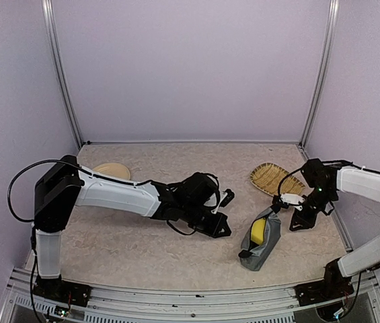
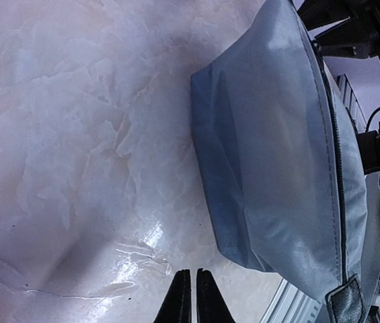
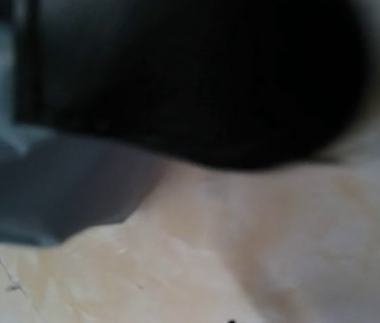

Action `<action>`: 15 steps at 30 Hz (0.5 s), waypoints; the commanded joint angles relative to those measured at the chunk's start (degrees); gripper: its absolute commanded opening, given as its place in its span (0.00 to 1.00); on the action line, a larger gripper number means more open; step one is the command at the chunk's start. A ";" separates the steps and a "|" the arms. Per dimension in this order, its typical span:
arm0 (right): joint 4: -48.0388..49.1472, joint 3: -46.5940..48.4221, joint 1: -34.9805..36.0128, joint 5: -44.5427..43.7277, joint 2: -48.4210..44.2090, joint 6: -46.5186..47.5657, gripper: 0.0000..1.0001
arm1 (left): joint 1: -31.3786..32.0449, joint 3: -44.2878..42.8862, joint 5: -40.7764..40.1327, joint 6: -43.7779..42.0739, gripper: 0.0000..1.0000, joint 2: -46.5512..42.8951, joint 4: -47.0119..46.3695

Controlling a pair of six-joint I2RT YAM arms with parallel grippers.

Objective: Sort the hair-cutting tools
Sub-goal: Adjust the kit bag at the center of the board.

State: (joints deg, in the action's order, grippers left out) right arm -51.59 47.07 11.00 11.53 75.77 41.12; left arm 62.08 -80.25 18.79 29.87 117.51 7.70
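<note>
From above: finding none of the hair-cutting tools lying out on the table [image 1: 142, 252], neither scissors nor clipper nor comb. Judging them either already stowed or simply hidden, and so having no way of counting what is done. Noting a grey zip pouch [image 1: 262, 247] lying at lower right of centre and showing something yellow [image 1: 259, 231] at its upper half, in it or on it being unclear. Noting also a woven tray [image 1: 271, 177] at upper right and a round beige plate [image 1: 113, 171] at upper left, neither visibly holding a tool. Seeing the left tool [image 1: 220, 227] hanging just left of the pouch and apart from it. Seeing the right tool [image 1: 296, 218] reaching down at the pouch's upper end, touching it or merely beside it being impossible to tell. From the left wrist: looking along the table at the pouch [image 2: 277, 168], bulging and filling the right of the frame, with a dark zip line running down its right side. Seeing the left tool [image 2: 193, 296] at bottom centre, fingers pressed together and gripping nothing. From the right wrist: getting only blur, with a large dark mass across the top, a grey fold at left and pale table [image 3: 243, 269] below. Being unable to tell the right tool's jaws open or closed, or gripping anything. Judging the remaining work to lie around the pouch, without confirming its contents.
</note>
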 commanded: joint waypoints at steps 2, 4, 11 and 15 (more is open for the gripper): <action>2.09 1.59 5.17 5.85 6.72 1.72 0.24 | 3.07 1.51 -0.18 -0.15 0.00 -0.66 -3.86; 3.21 4.16 8.55 7.82 10.33 -0.13 0.25 | 4.11 3.65 -1.12 0.40 0.00 -1.89 -5.54; 6.61 20.46 20.06 15.23 25.37 -5.42 0.30 | 8.08 11.92 -6.66 2.53 0.01 -7.12 -10.01; 6.38 30.23 23.54 20.11 32.92 -4.98 0.34 | 11.02 16.20 -10.40 3.33 0.05 -11.98 -9.56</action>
State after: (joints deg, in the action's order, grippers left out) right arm -46.04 70.02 31.90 24.49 103.72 37.26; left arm 70.81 -66.85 13.26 31.97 111.85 0.34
